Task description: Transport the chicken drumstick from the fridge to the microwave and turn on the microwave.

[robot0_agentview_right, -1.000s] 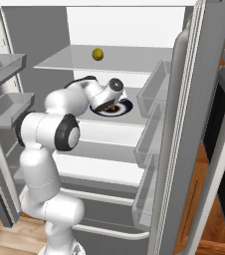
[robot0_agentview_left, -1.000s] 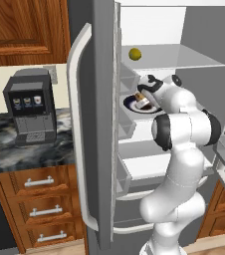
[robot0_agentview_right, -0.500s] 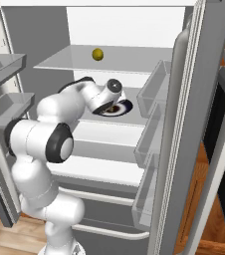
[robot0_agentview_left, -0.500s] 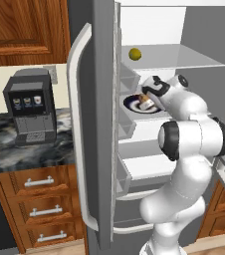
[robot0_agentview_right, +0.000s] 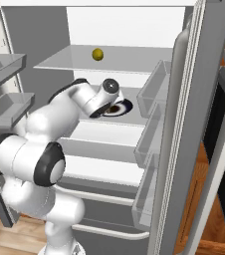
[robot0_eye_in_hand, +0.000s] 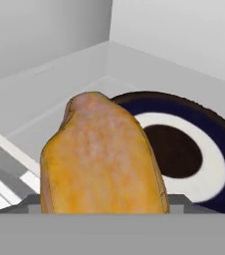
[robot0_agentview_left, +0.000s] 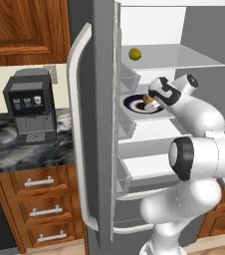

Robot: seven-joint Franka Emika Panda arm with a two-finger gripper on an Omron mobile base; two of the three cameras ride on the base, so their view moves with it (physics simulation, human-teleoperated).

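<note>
The chicken drumstick [robot0_eye_in_hand: 102, 157] takes up the lower centre of the hand view, golden and lumpy, narrowing toward its top. It sits right at the gripper [robot0_agentview_left: 151, 104], whose fingertips show on either side of the meat. The jaws stand wide, but whether they are clamped on the drumstick or merely around it cannot be told.

Behind the drumstick, at centre right of the hand view, lies a plate [robot0_eye_in_hand: 206, 149] with a dark blue rim, a white ring and a dark middle. It rests on a white shelf [robot0_eye_in_hand: 45, 104] inside the fridge [robot0_agentview_left: 102, 124].

In the left base view the white arm [robot0_agentview_left: 204, 149] rises from the lower right and reaches to the plate at frame centre, with the drumstick just over its near edge. In the right base view the hand covers much of the plate [robot0_agentview_right: 125, 105]. One shelf higher, near the top, sits a small yellow ball [robot0_agentview_right: 98, 54]. At far left of the left base view, a black and grey coffee machine [robot0_agentview_left: 29, 107] stands on a marbled counter [robot0_agentview_left: 15, 154].
</note>
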